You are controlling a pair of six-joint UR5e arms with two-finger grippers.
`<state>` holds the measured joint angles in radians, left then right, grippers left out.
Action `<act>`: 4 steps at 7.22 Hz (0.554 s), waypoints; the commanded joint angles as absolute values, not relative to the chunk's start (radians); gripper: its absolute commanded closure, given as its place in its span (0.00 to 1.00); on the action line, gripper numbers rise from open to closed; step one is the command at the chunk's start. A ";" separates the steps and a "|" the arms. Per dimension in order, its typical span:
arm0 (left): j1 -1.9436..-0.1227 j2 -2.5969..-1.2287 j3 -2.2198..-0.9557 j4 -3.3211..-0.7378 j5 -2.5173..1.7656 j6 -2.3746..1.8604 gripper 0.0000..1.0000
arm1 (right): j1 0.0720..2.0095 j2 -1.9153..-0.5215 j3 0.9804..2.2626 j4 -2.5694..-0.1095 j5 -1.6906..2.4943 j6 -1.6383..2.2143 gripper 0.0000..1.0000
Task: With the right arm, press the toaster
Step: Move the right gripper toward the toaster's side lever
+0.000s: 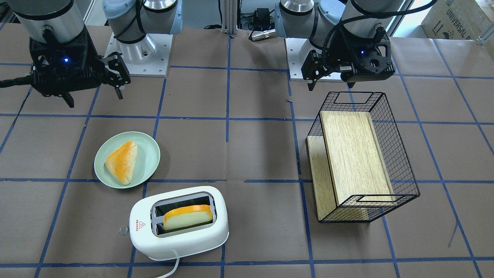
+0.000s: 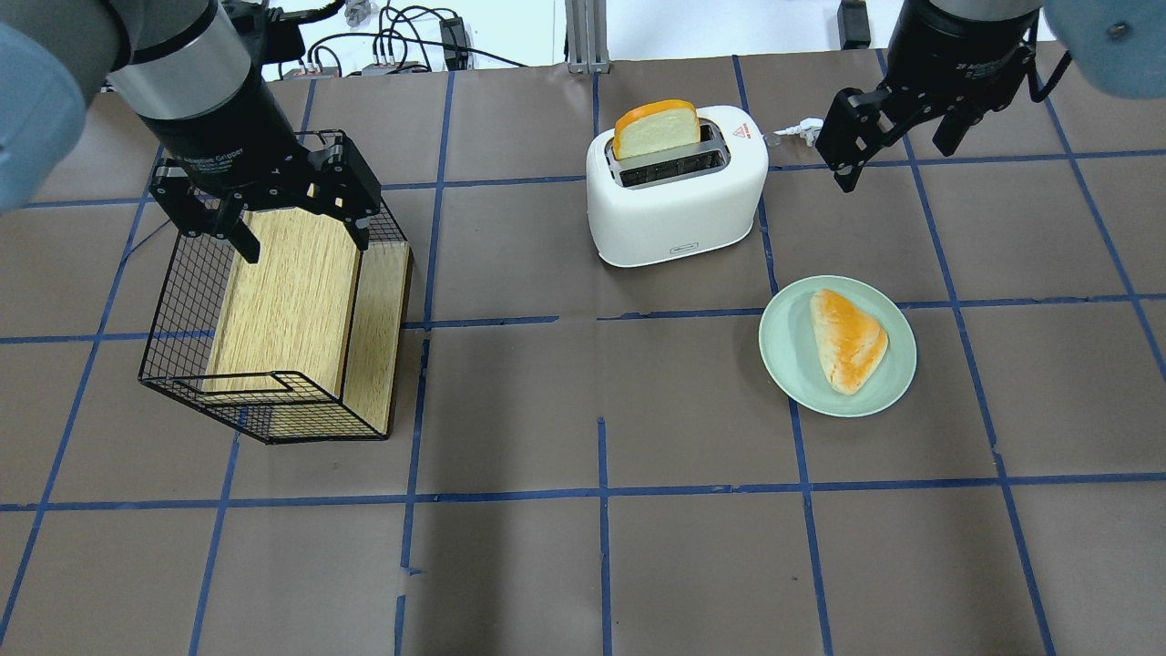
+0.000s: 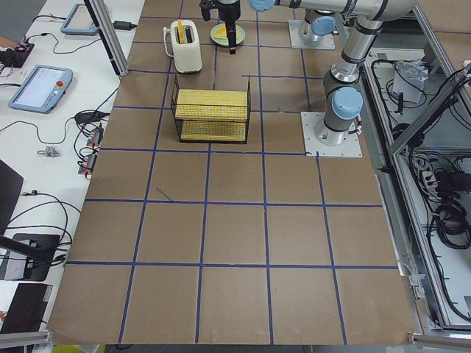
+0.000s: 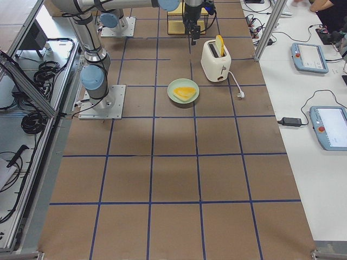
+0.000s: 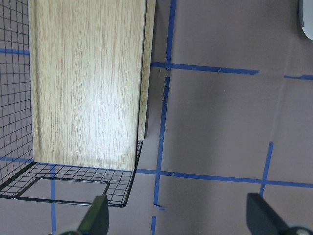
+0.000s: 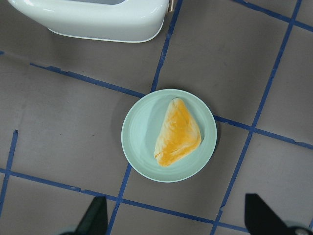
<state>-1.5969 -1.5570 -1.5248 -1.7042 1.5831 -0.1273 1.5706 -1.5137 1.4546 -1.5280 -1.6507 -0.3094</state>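
The white two-slot toaster (image 2: 674, 196) stands at the far middle of the table with a slice of bread (image 2: 656, 129) upright in one slot. Its clear lever knob (image 2: 776, 138) sticks out on the right end. It also shows in the front view (image 1: 179, 235). My right gripper (image 2: 897, 150) is open and empty. It hovers above the table, to the right of the knob and apart from it. In its wrist view the toaster's edge (image 6: 98, 19) lies at the top. My left gripper (image 2: 302, 239) is open and empty above the wire basket (image 2: 168, 319).
A pale green plate (image 2: 788, 364) with a triangular bun (image 2: 849, 339) lies just in front of the toaster, under my right gripper's side. The black wire basket with wooden boards (image 2: 291, 292) lies tilted at the left. The toaster's white cord (image 1: 173, 268) ends in a plug lying on the table.
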 commanded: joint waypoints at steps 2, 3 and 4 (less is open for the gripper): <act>-1.597 -1.557 -1.525 -1.704 1.583 -0.127 0.00 | 1.553 -1.453 1.418 -1.572 -1.613 -0.316 0.49; -1.597 -1.557 -1.525 -1.704 1.583 -0.127 0.00 | 1.522 -1.424 1.382 -1.572 -1.542 -0.333 0.88; -1.597 -1.557 -1.525 -1.704 1.583 -0.127 0.00 | 1.488 -1.367 1.346 -1.571 -1.461 -0.345 0.95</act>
